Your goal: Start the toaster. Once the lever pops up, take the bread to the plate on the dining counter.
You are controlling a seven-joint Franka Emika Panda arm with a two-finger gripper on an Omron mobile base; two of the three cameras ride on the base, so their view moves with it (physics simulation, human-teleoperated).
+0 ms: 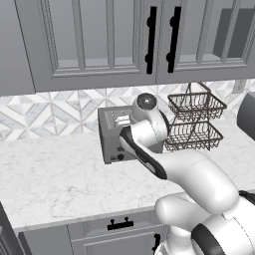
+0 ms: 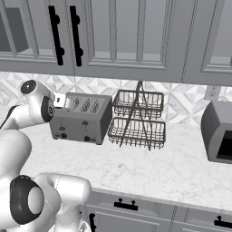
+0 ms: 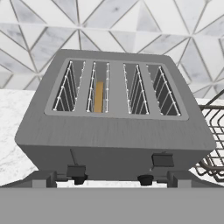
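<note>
Hovering before the toaster (image 1: 119, 135) at the counter's (image 1: 55, 179) back edge, the arm waits for the lever to pop up. Right base view: toaster beside wire baskets (image 2: 138, 118). Hand view: bread (image 3: 99, 96) sits in its second slot; gripper (image 3: 112, 180) spread, left lever down.

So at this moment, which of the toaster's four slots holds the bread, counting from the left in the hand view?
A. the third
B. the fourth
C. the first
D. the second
D: in the hand view the golden-orange edge of the bread stands in the second slot from the left of the toaster, while the wire guides of the other three slots show nothing between them.
</note>
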